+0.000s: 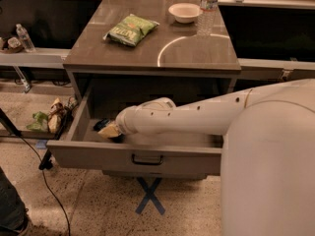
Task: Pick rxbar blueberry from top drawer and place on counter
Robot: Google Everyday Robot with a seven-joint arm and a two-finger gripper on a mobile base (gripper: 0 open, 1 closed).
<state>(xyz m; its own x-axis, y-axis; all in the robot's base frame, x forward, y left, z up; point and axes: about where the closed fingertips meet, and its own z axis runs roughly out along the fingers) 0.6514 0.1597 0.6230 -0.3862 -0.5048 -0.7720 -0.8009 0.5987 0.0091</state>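
Observation:
The top drawer (98,156) of the grey cabinet stands pulled open, with a dark bar handle (146,159) on its front panel. The rxbar blueberry (101,124), a small dark blue wrapper, lies at the drawer's left end, mostly hidden by my hand. My white arm reaches in from the right, and my gripper (110,132) is low in the drawer's left part, right at the bar. I cannot tell whether it touches or holds the bar. The counter (192,53) above is glossy grey-brown with a pale curved reflection.
On the counter lie a green chip bag (130,29), a white bowl (184,12) and a clear water bottle (207,8). A pale shelf (29,58) with a bottle runs to the left. Snack packets (50,120) and a black cable (49,191) lie on the floor, and a blue X (149,195) marks the floor below the drawer.

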